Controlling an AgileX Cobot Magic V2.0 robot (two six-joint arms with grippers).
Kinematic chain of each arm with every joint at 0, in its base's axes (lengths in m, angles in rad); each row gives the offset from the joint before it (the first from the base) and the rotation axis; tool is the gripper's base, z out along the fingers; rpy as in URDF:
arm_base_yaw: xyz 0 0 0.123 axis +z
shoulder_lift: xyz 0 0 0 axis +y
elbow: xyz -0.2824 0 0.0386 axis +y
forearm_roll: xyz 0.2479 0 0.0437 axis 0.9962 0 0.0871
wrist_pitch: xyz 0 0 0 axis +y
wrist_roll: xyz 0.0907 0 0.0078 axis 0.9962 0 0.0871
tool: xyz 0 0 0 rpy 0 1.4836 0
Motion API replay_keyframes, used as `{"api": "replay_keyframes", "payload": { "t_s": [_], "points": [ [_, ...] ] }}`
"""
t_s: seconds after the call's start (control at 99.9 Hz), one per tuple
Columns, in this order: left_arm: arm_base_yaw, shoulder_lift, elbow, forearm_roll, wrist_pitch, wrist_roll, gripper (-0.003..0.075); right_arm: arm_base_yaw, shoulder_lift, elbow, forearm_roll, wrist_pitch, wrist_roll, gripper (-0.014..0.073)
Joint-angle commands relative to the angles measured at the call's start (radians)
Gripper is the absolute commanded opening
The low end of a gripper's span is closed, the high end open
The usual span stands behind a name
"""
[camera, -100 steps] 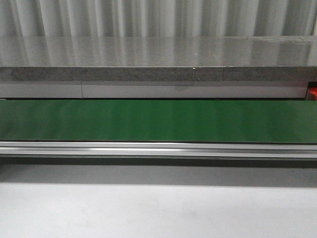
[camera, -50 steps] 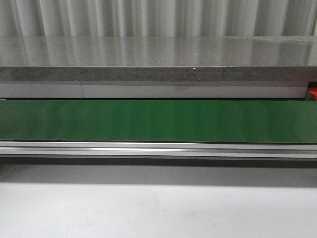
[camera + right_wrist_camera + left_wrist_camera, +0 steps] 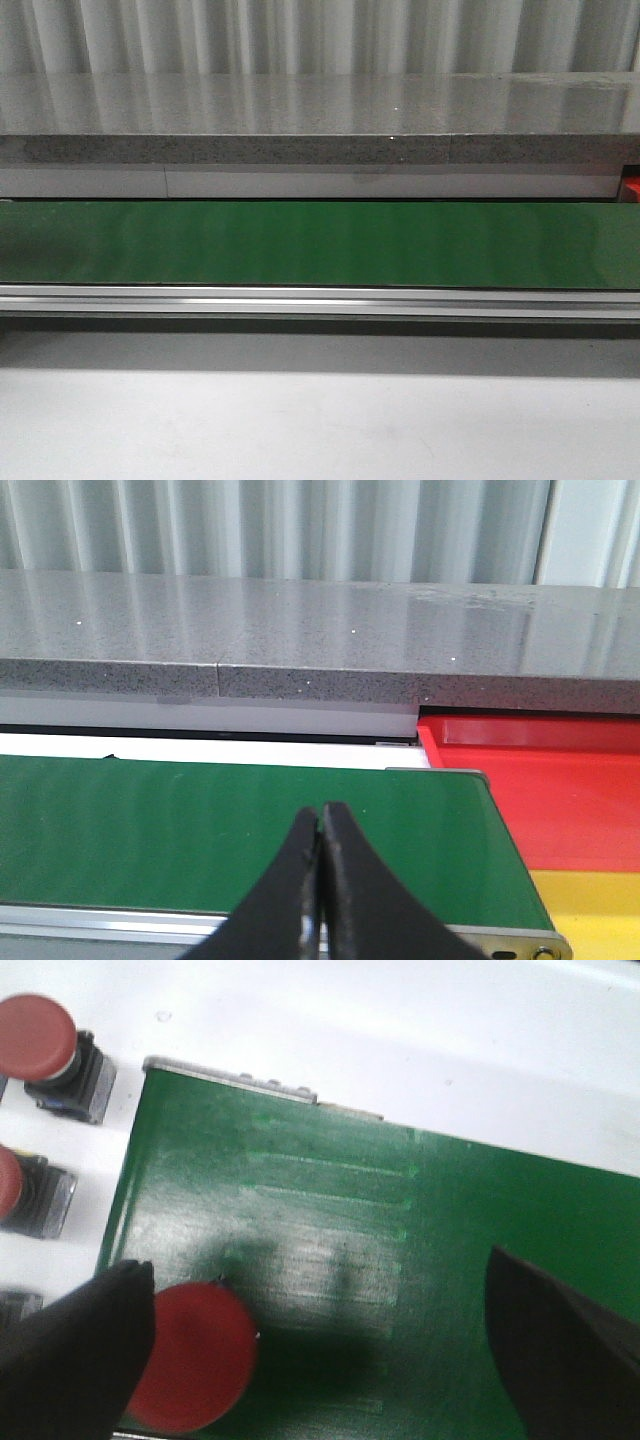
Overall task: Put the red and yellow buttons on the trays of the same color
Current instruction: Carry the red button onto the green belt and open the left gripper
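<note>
In the left wrist view a red button point(image 3: 195, 1355) stands on the green belt point(image 3: 330, 1210). It sits right against the inner side of one finger point(image 3: 75, 1360) of my open left gripper point(image 3: 315, 1263). The other finger point(image 3: 560, 1350) is far from it. Two more red buttons point(image 3: 35, 1035) point(image 3: 5, 1180) rest on the white surface beside the belt's end. My right gripper point(image 3: 322, 815) is shut on nothing above the belt point(image 3: 200, 820). The red tray point(image 3: 545, 780) and the yellow tray point(image 3: 590, 900) lie past that belt's end. No yellow button is in view.
The front view shows the bare green belt point(image 3: 320, 243), its metal rail point(image 3: 320, 300), the grey stone counter point(image 3: 320, 110) behind it and a sliver of the red tray point(image 3: 632, 187). Neither arm appears there. A further button body point(image 3: 15, 1305) peeks out beside the left finger.
</note>
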Motion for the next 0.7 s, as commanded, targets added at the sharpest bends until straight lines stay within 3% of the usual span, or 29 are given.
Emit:
{"api": "replay_keyframes", "payload": {
  "t_s": [0.0, 0.361, 0.691],
  "points": [
    [-0.008, -0.053, -0.068, 0.016, -0.022, 0.002, 0.0639, -0.007, -0.019, -0.020, -0.010, -0.081, 0.001, -0.0059],
    [-0.008, -0.182, -0.075, 0.182, 0.066, -0.063, 0.0639, -0.007, -0.019, -0.020, -0.010, -0.081, 0.001, -0.0059],
    [-0.008, -0.328, 0.146, 0.298, 0.062, -0.260, 0.0639, -0.007, -0.019, -0.020, -0.010, -0.081, 0.001, -0.0059]
  ]
}}
